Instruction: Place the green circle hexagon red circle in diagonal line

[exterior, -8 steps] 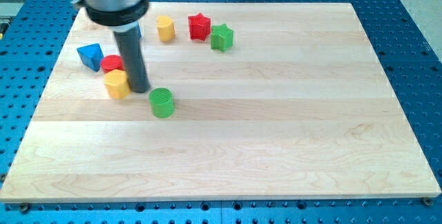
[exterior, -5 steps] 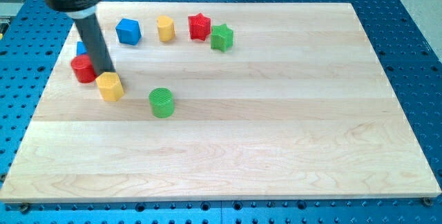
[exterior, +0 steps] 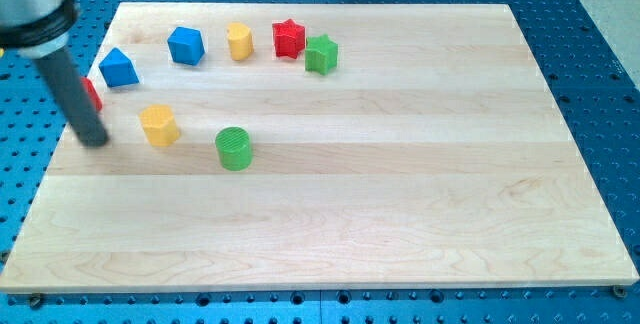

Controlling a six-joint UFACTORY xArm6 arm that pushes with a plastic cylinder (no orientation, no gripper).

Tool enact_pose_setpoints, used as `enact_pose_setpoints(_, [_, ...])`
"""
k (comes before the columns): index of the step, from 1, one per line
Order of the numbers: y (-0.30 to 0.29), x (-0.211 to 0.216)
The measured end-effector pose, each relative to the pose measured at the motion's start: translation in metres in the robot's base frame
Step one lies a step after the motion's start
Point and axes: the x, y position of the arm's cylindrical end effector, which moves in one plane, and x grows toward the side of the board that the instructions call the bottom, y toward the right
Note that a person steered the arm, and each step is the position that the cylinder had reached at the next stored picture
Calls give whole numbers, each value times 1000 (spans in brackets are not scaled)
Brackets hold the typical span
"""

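Observation:
The green circle [exterior: 235, 149] sits left of the board's middle. The yellow hexagon [exterior: 159, 125] lies to its left and a little higher. The red circle [exterior: 92, 93] is near the board's left edge, mostly hidden behind my rod. My tip [exterior: 95, 142] rests on the board just below the red circle and left of the yellow hexagon, apart from the hexagon.
A blue block [exterior: 118, 68] lies above the hexagon. Along the view's top stand a blue cube [exterior: 186, 45], a second yellow block [exterior: 238, 40], a red star [exterior: 289, 38] and a green star [exterior: 321, 54]. The board's left edge [exterior: 60, 154] is close to my tip.
My rod has swept left and slightly down. The red circle has slid left toward the board's edge. The yellow hexagon and green circle have hardly moved.

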Motion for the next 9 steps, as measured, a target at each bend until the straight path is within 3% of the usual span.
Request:
enact_pose_setpoints(1, [-33,3])
enact_pose_setpoints(3, [-33,-69])
enact_pose_setpoints(4, [-33,-79])
enact_pose_setpoints(6, [31,-25])
enact_pose_setpoints(7, [-33,-22])
enact_pose_setpoints(9, [-29,-113])
